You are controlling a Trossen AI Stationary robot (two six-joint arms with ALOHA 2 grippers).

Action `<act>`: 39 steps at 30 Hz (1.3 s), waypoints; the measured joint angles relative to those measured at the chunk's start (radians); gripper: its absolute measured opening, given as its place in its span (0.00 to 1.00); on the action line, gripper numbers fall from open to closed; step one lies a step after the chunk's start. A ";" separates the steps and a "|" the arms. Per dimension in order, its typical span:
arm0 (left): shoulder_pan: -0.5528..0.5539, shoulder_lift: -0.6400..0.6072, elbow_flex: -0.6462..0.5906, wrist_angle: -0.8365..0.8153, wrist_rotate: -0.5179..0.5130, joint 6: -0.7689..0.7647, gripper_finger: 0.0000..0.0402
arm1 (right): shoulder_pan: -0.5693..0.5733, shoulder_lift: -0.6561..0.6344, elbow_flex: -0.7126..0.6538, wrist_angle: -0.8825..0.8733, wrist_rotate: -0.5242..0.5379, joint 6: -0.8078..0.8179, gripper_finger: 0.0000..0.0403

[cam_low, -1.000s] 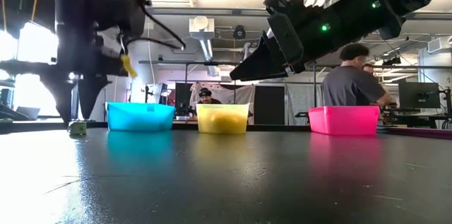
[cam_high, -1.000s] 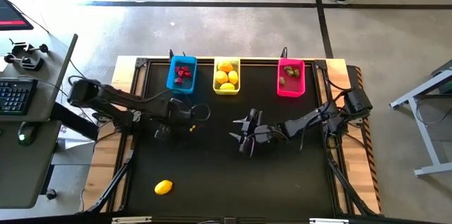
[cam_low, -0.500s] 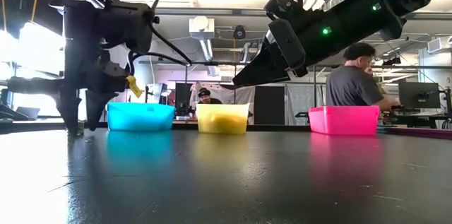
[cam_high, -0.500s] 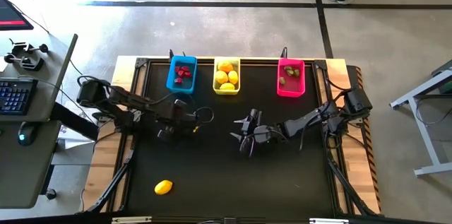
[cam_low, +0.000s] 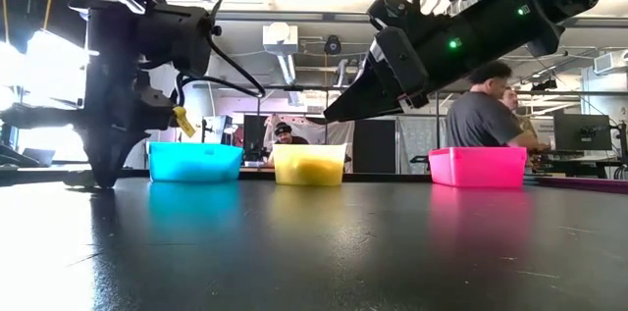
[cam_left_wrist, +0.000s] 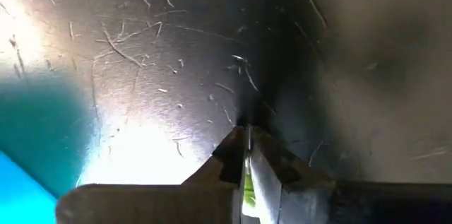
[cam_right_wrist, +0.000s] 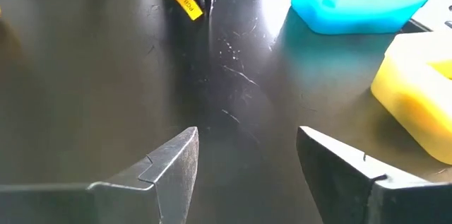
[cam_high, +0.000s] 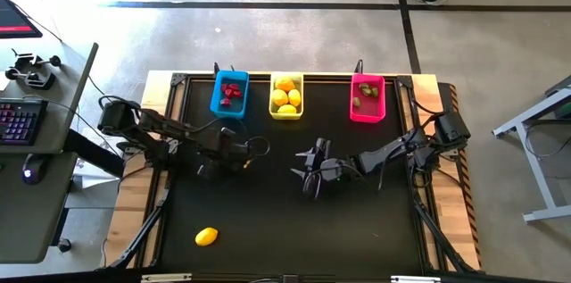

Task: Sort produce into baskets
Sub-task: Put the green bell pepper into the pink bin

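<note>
My left gripper (cam_high: 208,169) stands fingers-down on the black table (cam_high: 268,220), left of centre, and is shut on a small olive-green bit (cam_left_wrist: 248,190); it also shows in the low view (cam_low: 102,181). My right gripper (cam_high: 307,174) hangs open and empty above the table's middle (cam_right_wrist: 244,171). The blue basket (cam_high: 229,94) holds red bits, the yellow basket (cam_high: 286,95) holds lemons and the pink basket (cam_high: 367,97) holds green bits. All three stand along the far edge. One yellow lemon (cam_high: 206,236) lies on the table near the front left. My left gripper pinches the olive-green bit (cam_left_wrist: 248,190) between its two fingers (cam_left_wrist: 229,160); only a thin green sliver shows in the narrow gap. The fingers come from above, pointing down, with their tips at the table top (cam_low: 102,181). Whether the bit is off the table, I cannot tell.
In the low view the baskets stand in a row: blue (cam_low: 194,162), yellow (cam_low: 309,165), pink (cam_low: 478,166). People stand in the room behind the table. A desk with a keyboard (cam_high: 18,122) is beyond the table's left side.
My left gripper has come down to the table over the green bit, which lay beside its open fingers, and has shut on it. My right gripper has kept still.
</note>
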 joint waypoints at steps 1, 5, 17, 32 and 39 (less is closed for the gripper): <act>0.000 0.000 0.002 -0.001 -0.003 -0.003 0.01 | 0.000 0.000 0.000 -0.004 -0.005 0.000 0.58; 0.002 0.001 0.038 0.006 -0.009 -0.044 0.00 | 0.000 0.000 0.000 -0.005 -0.006 -0.004 0.58; 0.095 -0.151 0.035 0.466 0.275 -0.208 0.00 | 0.044 -0.064 -0.002 -0.131 -0.015 0.002 0.58; 0.112 -0.170 -0.116 1.362 0.431 -0.299 0.00 | 0.049 -0.027 -0.003 0.207 -0.005 0.002 0.58; 0.079 -0.170 -0.138 1.550 0.419 -0.284 0.00 | 0.019 -0.027 -0.001 0.342 0.010 -0.007 0.62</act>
